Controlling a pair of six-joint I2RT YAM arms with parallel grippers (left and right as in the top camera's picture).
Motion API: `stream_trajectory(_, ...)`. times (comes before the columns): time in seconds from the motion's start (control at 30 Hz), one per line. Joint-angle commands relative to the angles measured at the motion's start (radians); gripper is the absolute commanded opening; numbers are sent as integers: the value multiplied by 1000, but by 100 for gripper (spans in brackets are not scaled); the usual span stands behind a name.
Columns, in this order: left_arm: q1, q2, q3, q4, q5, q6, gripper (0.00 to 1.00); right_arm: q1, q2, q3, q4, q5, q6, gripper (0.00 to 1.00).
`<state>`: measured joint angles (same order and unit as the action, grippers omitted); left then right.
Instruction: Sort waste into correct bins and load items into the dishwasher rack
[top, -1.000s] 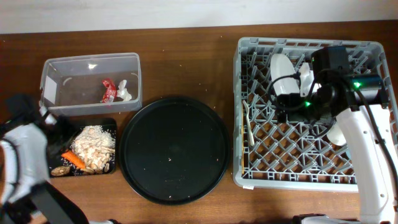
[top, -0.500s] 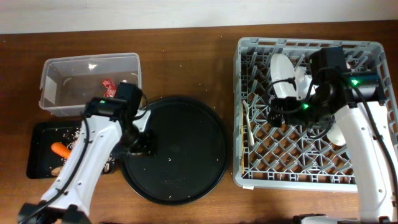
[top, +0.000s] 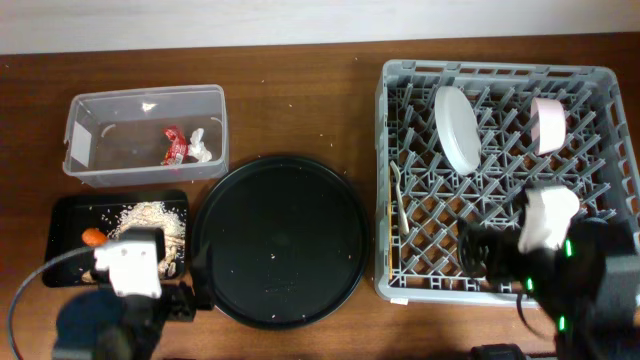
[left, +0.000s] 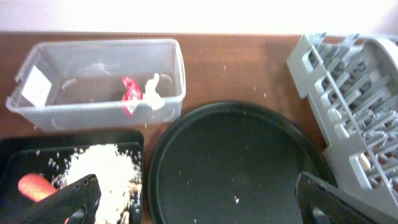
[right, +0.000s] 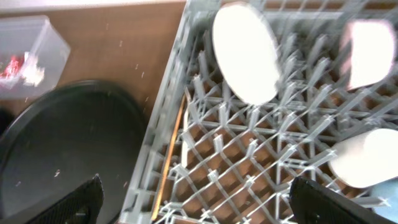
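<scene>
The grey dishwasher rack (top: 400, 270) stands at the right and holds a white dish (top: 458, 128), a pink bowl (top: 548, 125), a white fork (top: 397, 182) and a thin chopstick (right: 171, 155). A white cup (right: 367, 158) lies by its right side. The clear tub (top: 90, 170) holds a red wrapper (top: 174, 145) and white tissue (top: 200, 148). Pale food scraps (top: 150, 218) and an orange carrot (top: 92, 237) lie in the shallow black tray (top: 70, 215). My left gripper (left: 202, 205) hangs open over the round tray's near-left part. My right gripper (right: 199, 205) hangs open above the rack's front left, holding nothing.
A large round black tray (top: 280, 240), bare but for crumbs, sits between the bins and the rack. Both arms (top: 130, 290) (top: 560, 265) stand at the table's front edge. Brown table shows behind the tub and rack.
Both arms have drawn back to the front edge. The left gripper's jaws have opened wider. The right arm has left the rack's back, uncovering the dish and pink bowl.
</scene>
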<state>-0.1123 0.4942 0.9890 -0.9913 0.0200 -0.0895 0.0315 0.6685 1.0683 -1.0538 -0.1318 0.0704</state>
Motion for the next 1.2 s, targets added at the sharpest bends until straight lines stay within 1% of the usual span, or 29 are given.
stream_trajectory(0.0, 4, -85, -121, 52, -21, 11, 100, -6, -143, -112, 18, 96, -7, 98)
stream_trajectory(0.07, 4, -87, -151, 67, -16, 11, 99, -6, -203, -129, -12, 95, -7, 98)
stream_trajectory(0.13, 4, -85, -163, 66, -17, 11, 100, -6, -220, -129, -31, 95, -7, 98)
stream_trajectory(0.4, 4, -85, -166, 9, -17, 11, 100, -6, -218, -130, -58, 95, -7, 98)
stream_trajectory(0.73, 4, -85, -166, 6, -17, 12, 100, -6, -218, -130, -58, 95, -7, 98)
stream_trajectory(0.8, 4, -85, -166, 6, -17, 12, 100, -6, -218, -130, -59, 164, -39, 98)
stream_trajectory(0.87, 4, -85, -166, 6, -17, 12, 100, -6, -219, -130, -59, 238, -41, 98)
stream_trajectory(1.17, 4, -85, -166, 6, -17, 12, 99, -6, -243, -130, -69, 250, -40, 98)
